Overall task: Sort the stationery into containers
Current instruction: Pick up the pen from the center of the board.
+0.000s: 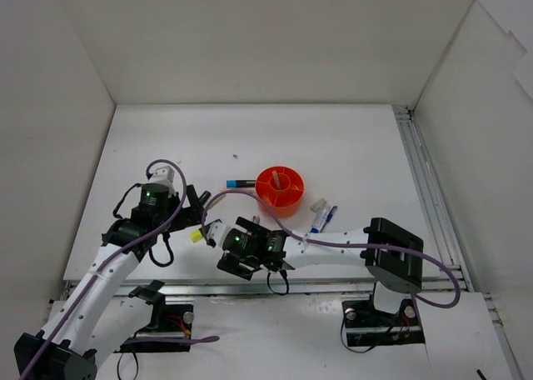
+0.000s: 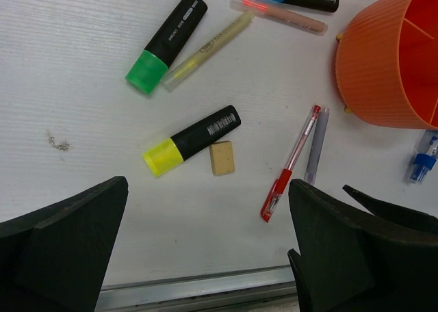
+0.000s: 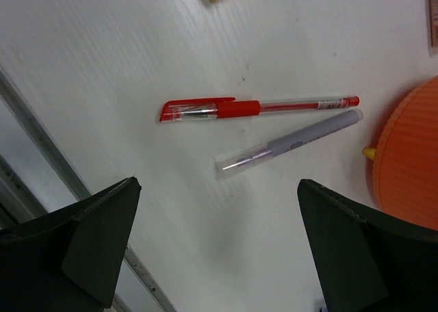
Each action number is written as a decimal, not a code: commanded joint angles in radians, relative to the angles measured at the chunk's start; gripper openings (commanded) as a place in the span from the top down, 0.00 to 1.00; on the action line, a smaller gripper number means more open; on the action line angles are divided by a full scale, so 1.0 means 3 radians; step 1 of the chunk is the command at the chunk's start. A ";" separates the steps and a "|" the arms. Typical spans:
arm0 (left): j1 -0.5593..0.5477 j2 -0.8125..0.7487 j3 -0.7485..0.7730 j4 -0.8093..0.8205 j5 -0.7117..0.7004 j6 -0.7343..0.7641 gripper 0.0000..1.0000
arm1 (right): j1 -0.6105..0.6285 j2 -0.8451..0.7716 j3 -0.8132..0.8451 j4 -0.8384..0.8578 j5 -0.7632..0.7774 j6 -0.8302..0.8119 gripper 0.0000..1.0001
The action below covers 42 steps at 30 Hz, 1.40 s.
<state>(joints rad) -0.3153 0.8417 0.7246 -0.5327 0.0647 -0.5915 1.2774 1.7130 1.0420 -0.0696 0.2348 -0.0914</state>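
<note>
A ribbed orange plastic tub [image 2: 383,72] stands on the matte white table [image 2: 68,66]. A slim red pen [image 3: 260,107] and a grey pen [image 3: 294,143] lie side by side just ahead of the right gripper's [image 3: 217,189] wide-open fingers. The left gripper [image 2: 207,189] is spread equally wide, with a yellow-capped highlighter [image 2: 191,139] ahead of it.

The orange tub [image 2: 383,66] is finely ribbed. Green-capped highlighter [image 2: 166,43] and yellow-capped highlighter [image 2: 191,140] have black bodies, barcoded in white, beside a red pen [image 2: 291,163], grey pen [image 2: 316,146] and tan eraser [image 2: 222,157].
</note>
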 commanded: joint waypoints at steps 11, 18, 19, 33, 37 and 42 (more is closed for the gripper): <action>-0.0018 0.0211 0.0289 0.0298 0.0127 -0.0007 0.00 | -0.0346 -0.0034 -0.0175 0.0309 0.0178 0.1137 0.02; -0.0018 0.0221 0.0228 0.0349 0.0158 -0.0023 0.00 | -0.0367 0.0119 -0.0170 0.0314 0.0337 0.1654 0.04; -0.0018 0.0201 0.0223 0.0349 0.0158 -0.0018 0.00 | -0.0397 0.0134 -0.0180 0.0314 0.0357 0.1695 0.05; -0.0018 0.0068 0.0152 0.0354 0.0122 -0.0023 0.00 | -0.0586 0.0002 -0.0553 0.0401 0.0424 0.2074 0.64; -0.0018 0.0088 0.0167 0.0359 0.0127 0.0003 0.00 | -0.0607 -0.0034 -0.0610 0.0421 0.0307 0.2058 0.79; -0.0018 0.0099 0.0187 0.0385 0.0209 0.0110 0.00 | -0.0622 -0.0106 -0.0681 0.0401 0.0179 0.2028 0.99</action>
<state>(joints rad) -0.3153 0.8684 0.7559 -0.4717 0.1078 -0.5831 1.0969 1.7145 0.8680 0.1078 0.3214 0.5144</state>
